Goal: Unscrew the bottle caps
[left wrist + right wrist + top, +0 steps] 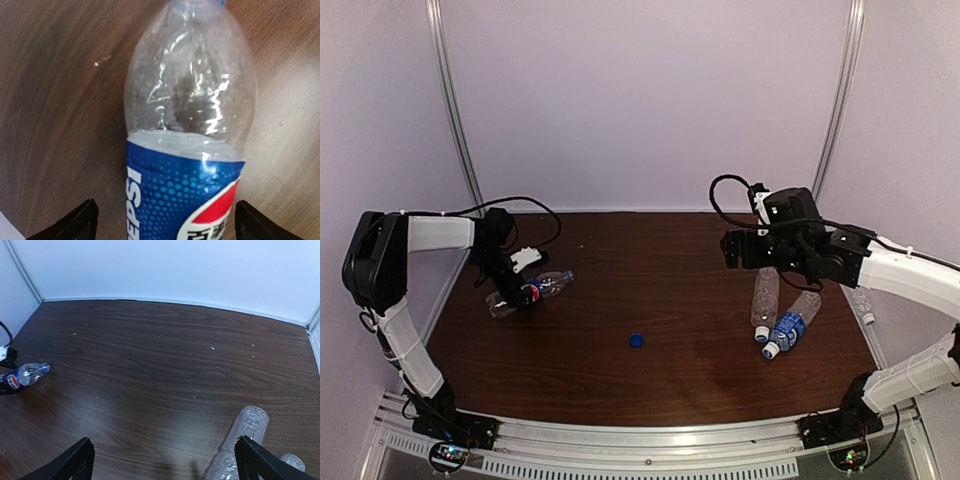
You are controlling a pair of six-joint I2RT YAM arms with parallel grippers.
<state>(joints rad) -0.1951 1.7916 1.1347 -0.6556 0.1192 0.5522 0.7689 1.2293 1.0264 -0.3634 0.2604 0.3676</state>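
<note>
— From above, where do the things lie?
— The Pepsi bottle [535,289] lies on its side at the left of the surface [650,380], with the left hand [520,288] over it. One dark blue cap [636,340] lies loose in the middle. At right, an unlabelled bottle [764,298] and a blue-labelled bottle [790,328] have white caps [761,335] on; the right hand [730,250] hovers beside them.
— And from the left wrist?
— Its fingers [75,222] stand wide on both sides of the label, touching nothing. I judge this bottle finished, so the hand should rise straight up, or a finger may roll it.
— From the right wrist?
— Wide also, and empty. The unlabelled bottle [240,440] lies just below. Better to take its body squarely and leave the cap free.
</note>
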